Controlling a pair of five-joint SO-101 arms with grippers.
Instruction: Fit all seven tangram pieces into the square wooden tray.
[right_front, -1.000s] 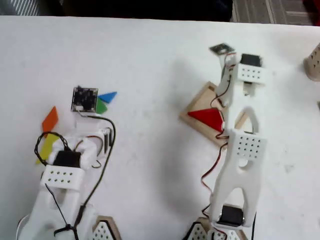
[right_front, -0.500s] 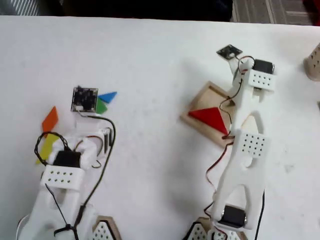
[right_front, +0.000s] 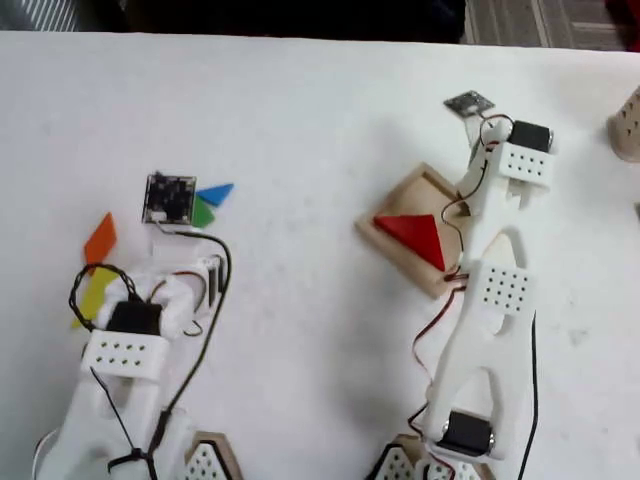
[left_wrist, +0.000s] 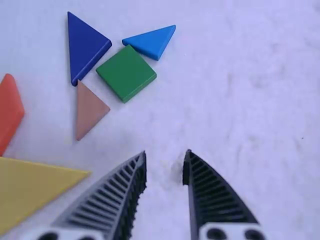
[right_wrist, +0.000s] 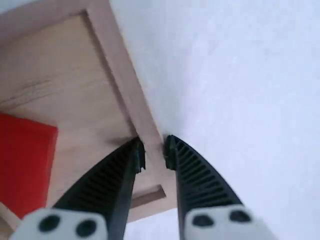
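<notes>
The right gripper (right_wrist: 152, 148) straddles one wall of the wooden tray (right_wrist: 120, 65). One finger is inside the tray and the other outside, and the two are pressed together on the rim. Inside the tray, the red triangle (right_wrist: 22, 165) lies flat on the floor, apart from the pinched wall. From above, the tray (right_front: 390, 198) sits cornerwise, and the red triangle (right_front: 415, 235) fills the part nearer the arms' bases.

The left gripper (left_wrist: 164, 160) is well apart from the tray. Its fingers are spread a little, with bare table between them. Just ahead of it are the other six pieces, all far from the tray: green square (left_wrist: 126, 73), light blue triangle (left_wrist: 152, 40), dark blue triangle (left_wrist: 84, 45), tan triangle (left_wrist: 89, 107), orange parallelogram (left_wrist: 9, 112) and yellow triangle (left_wrist: 30, 190).

A broad stretch of white table (right_front: 300, 120) lies open between the tray and these pieces, and beyond the tray's far corner.

From above, the right arm covers the tray's corner on that arm's side. The left arm's wrist board hides the dark blue and tan triangles. The left wrist view cuts off the orange and yellow pieces.
</notes>
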